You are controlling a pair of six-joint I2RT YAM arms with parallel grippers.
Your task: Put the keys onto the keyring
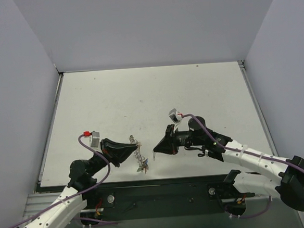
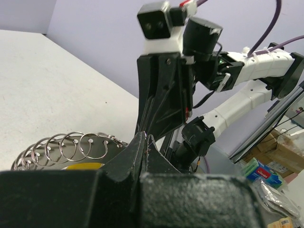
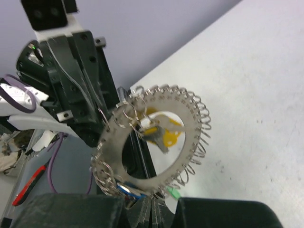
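Your left jaws are closed on the upper rim of the keyring (image 1: 140, 155), which is held on edge between the two arms, near the front edge of the bench (image 1: 140, 94) and a little left of its middle. In the right wrist view the keyring (image 3: 186, 119) faces you flat on, its open centre showing and small loops fringing the rim. A yellow key (image 3: 164, 133) hangs across that centre, and a blue key (image 3: 127, 190) and a green key (image 3: 173, 194) hang at the bottom rim. You cannot tell from any view whether the lowest keys clear the bench. Your right jaws are shut too, tips pointing at the ring from its right. From above a narrow gap separates them from it, and a small thin key hangs from their tips. The two sets of jaws are close, nose to nose, so room between them is tight. Beyond the ring the bench runs wide and bare to the back wall (image 1: 146, 25), with open surface toward the left wall (image 1: 15, 102) and right wall (image 1: 290, 73). Behind it, toward you, only a short strip remains before the front edge.
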